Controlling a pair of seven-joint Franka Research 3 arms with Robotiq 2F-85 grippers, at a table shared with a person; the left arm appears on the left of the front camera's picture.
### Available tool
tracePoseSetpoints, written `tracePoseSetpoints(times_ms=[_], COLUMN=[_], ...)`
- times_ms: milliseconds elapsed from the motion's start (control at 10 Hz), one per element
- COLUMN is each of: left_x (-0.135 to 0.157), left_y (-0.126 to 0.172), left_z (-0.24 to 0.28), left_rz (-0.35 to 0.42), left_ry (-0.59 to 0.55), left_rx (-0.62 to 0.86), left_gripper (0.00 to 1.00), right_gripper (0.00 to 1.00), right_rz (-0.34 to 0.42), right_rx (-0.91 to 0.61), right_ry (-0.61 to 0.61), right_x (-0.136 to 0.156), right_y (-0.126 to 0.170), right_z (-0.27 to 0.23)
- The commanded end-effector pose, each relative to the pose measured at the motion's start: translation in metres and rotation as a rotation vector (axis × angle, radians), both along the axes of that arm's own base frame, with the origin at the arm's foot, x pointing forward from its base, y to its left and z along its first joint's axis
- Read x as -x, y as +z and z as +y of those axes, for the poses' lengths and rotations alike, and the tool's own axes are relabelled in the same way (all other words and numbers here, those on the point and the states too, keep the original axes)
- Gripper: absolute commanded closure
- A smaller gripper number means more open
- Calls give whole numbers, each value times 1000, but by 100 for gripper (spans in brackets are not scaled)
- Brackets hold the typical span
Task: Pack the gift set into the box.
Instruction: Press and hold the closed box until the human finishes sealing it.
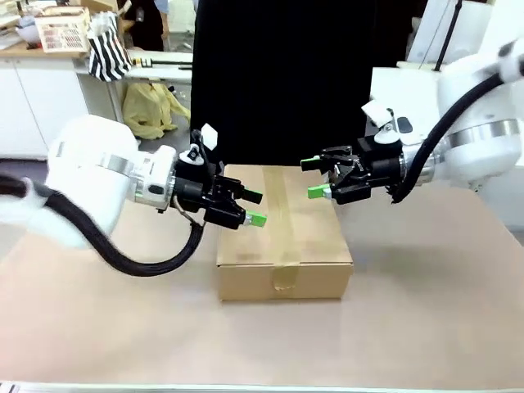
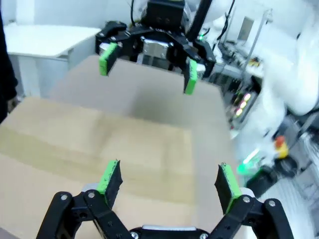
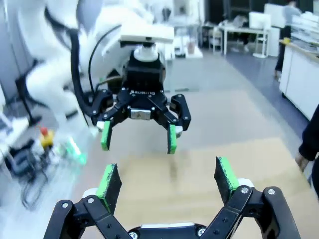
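Box (image 1: 282,233) sits shut and taped at mid-table in the front view, long axis running away toward the person, with the left gripper (image 1: 252,208) and right gripper (image 1: 315,178) facing each other over its two long sides, about equally near. The left wrist view looks across the carton top at the other arm's gripper, own pads (image 2: 110,177) spread wide. The right wrist view mirrors this, own pads (image 3: 225,173) also wide and holding nothing.

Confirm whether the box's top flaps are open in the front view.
No: the box has its flaps folded flat, with a strip of tape running along the top seam and down the front.
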State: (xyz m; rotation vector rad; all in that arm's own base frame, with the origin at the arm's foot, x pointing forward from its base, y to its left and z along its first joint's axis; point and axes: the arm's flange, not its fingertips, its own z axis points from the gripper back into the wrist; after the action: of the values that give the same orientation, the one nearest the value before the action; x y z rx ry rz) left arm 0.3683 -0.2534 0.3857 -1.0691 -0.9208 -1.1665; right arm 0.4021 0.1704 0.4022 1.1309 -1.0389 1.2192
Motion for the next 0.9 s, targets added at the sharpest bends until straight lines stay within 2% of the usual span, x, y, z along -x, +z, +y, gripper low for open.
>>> tracePoseSetpoints(times_ms=[0,100,200,300,400,500,600,700,800], left_x=[50,68,84,94,104,113,120,125,120], left_y=[51,61,64,56,42,24,2,-20,-31], left_z=[29,46,64,88,107,126,148,170,192], left_rz=[104,107,102,100,131,194,252,314,308], left_ry=[177,244,242,275,226,140,32,79,127], left_rx=[28,29,61,57,42,16,-29,-13,129], left_gripper=[0,0,0,0,0,0,0,0,0], right_gripper=[0,0,0,0,0,0,0,0,0], right_rz=[228,403,471,589,682,769,813,779,739], right_rx=[142,200,114,-46,-149,-174,-185,-125,-151], right_ry=[-13,108,104,89,57,-33,-123,-267,-5], right_x=[82,115,136,148,155,159,162,165,68], right_y=[18,20,26,25,17,4,-7,-15,37], right_z=[-21,-37,-60,-87,-109,-136,-166,-194,-152])
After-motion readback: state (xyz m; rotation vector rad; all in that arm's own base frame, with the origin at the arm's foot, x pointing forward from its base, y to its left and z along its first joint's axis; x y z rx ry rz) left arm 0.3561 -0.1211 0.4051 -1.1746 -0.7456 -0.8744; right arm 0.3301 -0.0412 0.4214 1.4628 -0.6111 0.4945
